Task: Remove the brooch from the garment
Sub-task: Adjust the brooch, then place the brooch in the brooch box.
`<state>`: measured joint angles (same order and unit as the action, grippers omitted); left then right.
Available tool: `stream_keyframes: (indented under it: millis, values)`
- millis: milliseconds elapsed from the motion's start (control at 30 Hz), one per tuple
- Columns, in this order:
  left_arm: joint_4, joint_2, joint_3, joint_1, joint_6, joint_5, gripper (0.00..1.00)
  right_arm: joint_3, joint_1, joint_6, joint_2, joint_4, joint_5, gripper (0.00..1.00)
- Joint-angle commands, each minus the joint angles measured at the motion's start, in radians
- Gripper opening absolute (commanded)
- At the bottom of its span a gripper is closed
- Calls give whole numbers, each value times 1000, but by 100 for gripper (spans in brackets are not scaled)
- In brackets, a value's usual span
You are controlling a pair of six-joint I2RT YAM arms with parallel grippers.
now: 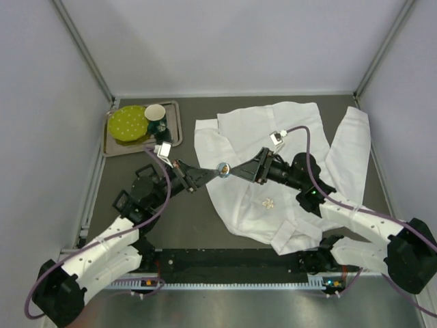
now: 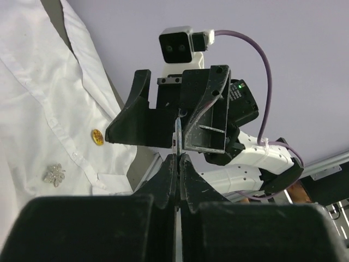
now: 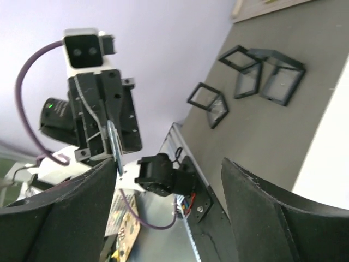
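Observation:
The white shirt (image 1: 287, 137) lies spread on the right half of the table. My left gripper (image 1: 210, 173) is shut on a small round brooch (image 1: 222, 168) and holds it in the air over the shirt's left edge. In the left wrist view the brooch (image 2: 178, 136) shows edge-on, sticking up from the closed left gripper (image 2: 178, 159). My right gripper (image 1: 243, 169) is open and empty, facing the left one tip to tip. In the right wrist view the brooch (image 3: 113, 143) is just off the right gripper's left finger (image 3: 71, 207). A silver flower pin (image 1: 268, 203) and a gold pin (image 2: 97, 137) sit on the shirt.
A metal tray (image 1: 175, 125) at the back left holds a green plate (image 1: 128, 123) and a cup (image 1: 156, 113). Black wire frames (image 3: 245, 65) stand on the table by the left arm. The enclosure walls close in the sides and back.

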<state>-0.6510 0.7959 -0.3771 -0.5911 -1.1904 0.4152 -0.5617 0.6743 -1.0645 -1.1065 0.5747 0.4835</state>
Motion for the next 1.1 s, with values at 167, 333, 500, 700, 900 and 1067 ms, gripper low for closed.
stream_keyframes:
  millis: [167,333,500,700,900,1067]
  values:
    - [382,-250,20,36,37,-298,0,-138,-77,149,195,-493,-270,79]
    - [779,-498,3,37,0,-620,0,-150,-87,207,221,-524,-266,79]
    - [1141,-739,-8,37,-80,-971,0,-168,-96,213,169,-520,-169,78]
    - [1139,-649,10,36,-25,-1093,0,-138,-97,172,111,-441,-40,77]
    - [943,-392,43,37,-29,-1159,0,-118,-97,173,123,-450,3,77]
    - [849,-314,98,45,-126,-1219,0,-112,-99,196,148,-484,24,77]
